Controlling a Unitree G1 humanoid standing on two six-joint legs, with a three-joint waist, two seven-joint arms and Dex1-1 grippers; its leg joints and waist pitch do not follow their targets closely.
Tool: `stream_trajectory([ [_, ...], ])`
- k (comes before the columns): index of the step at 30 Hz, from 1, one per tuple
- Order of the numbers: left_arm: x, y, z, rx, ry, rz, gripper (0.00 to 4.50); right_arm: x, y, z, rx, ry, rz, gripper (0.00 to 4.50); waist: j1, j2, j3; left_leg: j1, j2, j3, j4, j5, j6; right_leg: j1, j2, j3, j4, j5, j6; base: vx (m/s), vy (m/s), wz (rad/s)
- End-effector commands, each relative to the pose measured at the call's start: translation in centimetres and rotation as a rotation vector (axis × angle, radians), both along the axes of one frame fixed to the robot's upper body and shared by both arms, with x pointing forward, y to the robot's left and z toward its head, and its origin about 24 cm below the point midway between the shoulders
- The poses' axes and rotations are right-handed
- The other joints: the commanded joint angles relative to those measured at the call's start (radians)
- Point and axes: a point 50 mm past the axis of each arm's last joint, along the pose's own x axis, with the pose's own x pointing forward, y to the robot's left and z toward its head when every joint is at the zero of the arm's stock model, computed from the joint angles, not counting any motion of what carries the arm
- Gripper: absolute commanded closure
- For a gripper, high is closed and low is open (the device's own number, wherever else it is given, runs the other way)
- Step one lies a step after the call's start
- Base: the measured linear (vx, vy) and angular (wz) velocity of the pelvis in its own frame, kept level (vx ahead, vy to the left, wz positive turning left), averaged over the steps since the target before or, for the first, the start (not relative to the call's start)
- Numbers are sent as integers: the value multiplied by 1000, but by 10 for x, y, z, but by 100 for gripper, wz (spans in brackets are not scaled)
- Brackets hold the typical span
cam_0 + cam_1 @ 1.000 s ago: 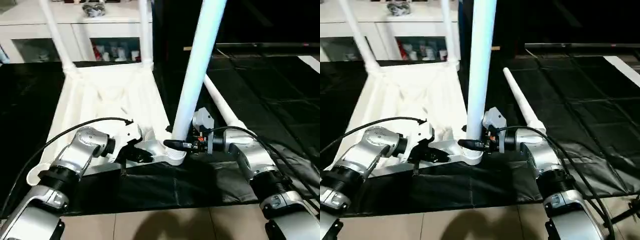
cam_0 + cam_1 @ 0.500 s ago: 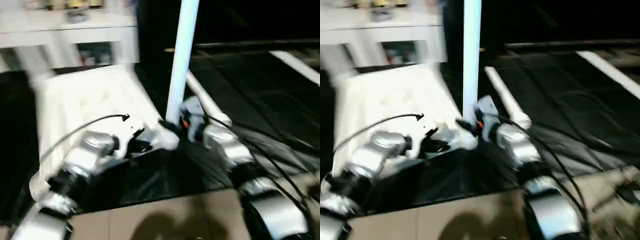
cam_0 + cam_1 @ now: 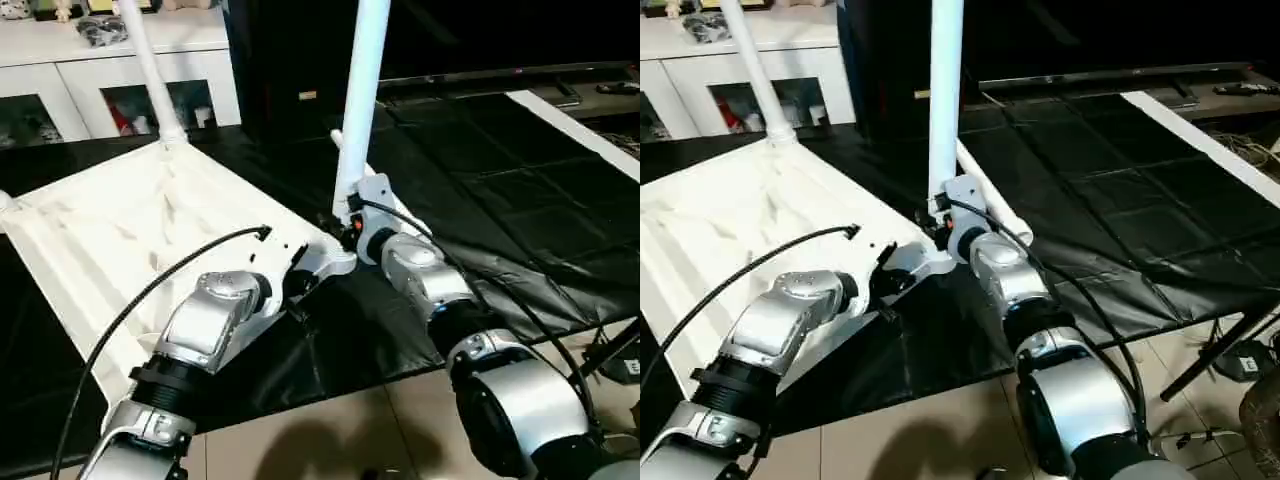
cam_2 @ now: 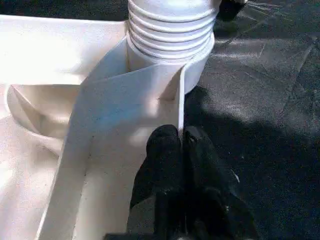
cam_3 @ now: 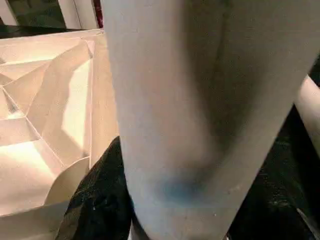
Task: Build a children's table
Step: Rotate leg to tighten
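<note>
With the table top (image 3: pixel 130 230) lying underside-up on the black sheet over the work table, the right gripper (image 3: pixel 345 222) was clamped on an upright leg (image 3: pixel 358 100) standing in the near corner socket (image 4: pixel 170 55). The left gripper (image 4: pixel 181 150) had its fingers pinched on the top's edge rib (image 4: pixel 181 107) beside that socket. Risk, as I judged it: leg's ribbed end looked only partly seated; a tilted push could jam it or slide the top. A spare leg (image 3: pixel 990 205) lay just beside.
</note>
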Motion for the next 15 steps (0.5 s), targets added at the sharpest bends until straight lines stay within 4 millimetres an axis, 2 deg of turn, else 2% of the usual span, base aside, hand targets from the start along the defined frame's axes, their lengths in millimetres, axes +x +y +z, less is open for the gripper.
stream_trajectory([
  [1,8,1,27,-20,-123,-21,450,-19,-8,-45,-55,185,-6,185,9,14,-52,-12,-14,21,-75,-429,37,50,-39,27,-64,-444,-160,0,0,0],
  [3,8,4,26,-9,-129,-34,450,-19,-10,-43,-66,163,7,180,15,13,-55,-8,-14,24,-72,-416,38,47,-41,30,-63,-422,-176,0,0,0],
  [4,8,6,25,-8,-131,-45,450,-19,-11,-43,-70,155,18,155,14,10,-58,-16,-15,25,-71,-386,41,53,-38,33,-53,-389,-186,0,0,0],
  [5,7,9,24,-1,-133,-60,450,-19,-13,-43,-78,139,31,143,15,8,-56,-19,-15,25,-72,-380,43,53,-37,34,-51,-386,-188,0,0,0],
  [6,7,10,24,1,-134,-65,450,-19,-14,-42,-78,135,35,143,20,11,-56,-12,-14,29,-69,-379,45,47,-37,37,-51,-385,-193,0,0,0],
  [7,6,12,24,6,-134,-83,450,-19,-16,-42,-64,125,44,133,21,11,-57,-11,-14,30,-68,-374,46,47,-37,38,-49,-377,-199,0,0,0],
  [9,6,14,23,10,-132,-99,450,-19,-18,-41,-44,118,50,124,29,9,-62,-14,-14,33,-65,-325,52,51,-38,43,-43,-333,-213,0,0,0],
  [10,6,16,22,12,-134,-119,450,-20,-22,-42,-34,110,61,111,38,3,-67,-20,-17,37,-59,-258,66,54,-36,46,-36,-280,-224,0,0,0],
  [13,7,20,21,22,-132,-148,450,-23,-27,-40,-1,79,98,87,52,8,-71,-21,-13,38,-56,-176,81,58,-34,47,-22,-193,-242,0,0,0],
  [15,7,24,20,29,-128,-172,450,-26,-33,-40,25,60,149,68,60,9,-75,-21,-12,39,-52,-125,96,62,-32,48,-11,-105,-267,0,0,0],
])
